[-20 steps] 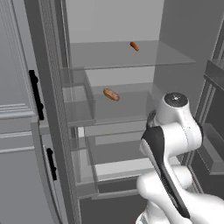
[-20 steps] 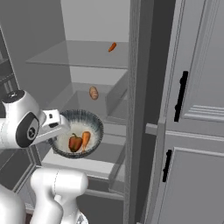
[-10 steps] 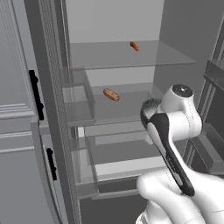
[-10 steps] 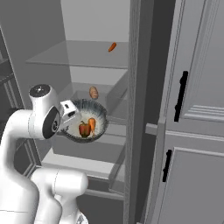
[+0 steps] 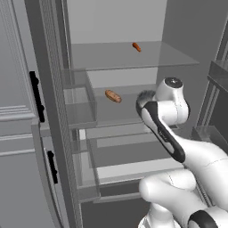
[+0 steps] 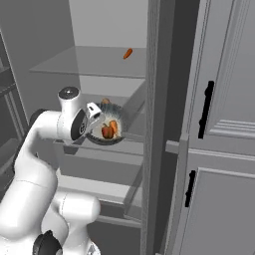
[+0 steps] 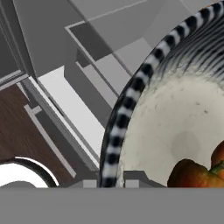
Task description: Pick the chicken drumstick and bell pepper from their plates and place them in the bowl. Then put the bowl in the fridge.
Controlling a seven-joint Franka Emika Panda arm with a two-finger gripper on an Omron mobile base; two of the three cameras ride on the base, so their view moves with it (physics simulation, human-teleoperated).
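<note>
My gripper (image 6: 95,118) is shut on the near rim of the dark speckled bowl (image 6: 106,133) and holds it over the middle glass shelf of the open fridge (image 6: 89,62). The red bell pepper (image 6: 106,132) and the orange-brown chicken drumstick (image 6: 114,126) lie inside the bowl. In the hand view the bowl's striped rim (image 7: 127,104) runs between my fingertips, with the bell pepper (image 7: 192,176) on the whitish inside. From the left, the arm hides most of the bowl (image 5: 144,95). The plates are out of view.
A small orange item (image 5: 136,46) lies on the top shelf and a brown oblong item (image 5: 113,96) on the middle shelf, just left of the bowl. The fridge door with bins (image 5: 78,111) stands open at left. Grey doors with black handles (image 6: 205,109) stand at right.
The arm has stretched forward and carried the bowl up and into the fridge, from in front of the shelves to above the middle shelf. The grip has stayed shut.
</note>
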